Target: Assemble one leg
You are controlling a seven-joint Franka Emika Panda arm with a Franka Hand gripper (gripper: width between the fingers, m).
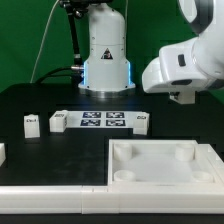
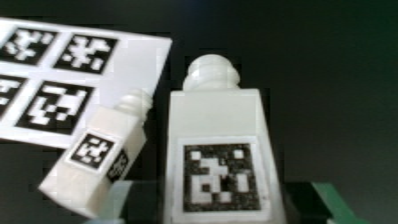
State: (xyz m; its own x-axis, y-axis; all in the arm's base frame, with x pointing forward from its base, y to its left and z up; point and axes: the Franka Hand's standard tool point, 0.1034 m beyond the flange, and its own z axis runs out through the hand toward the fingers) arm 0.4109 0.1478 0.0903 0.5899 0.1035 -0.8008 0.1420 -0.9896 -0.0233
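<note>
The leg [image 2: 217,140] fills wrist view, base cut off; tool [image 1: 186,97] (mostly hidden), cannot tell its grip.

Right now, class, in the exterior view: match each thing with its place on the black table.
Things
1. small white plastic block with one code tag
2. large white square tray with raised corners
3. thin flat white marker board

Places
a. middle of the table
b. front, toward the exterior view's right
c. standing alone at the exterior view's left of the marker board

Pairs: 1-c, 2-b, 3-a
</note>
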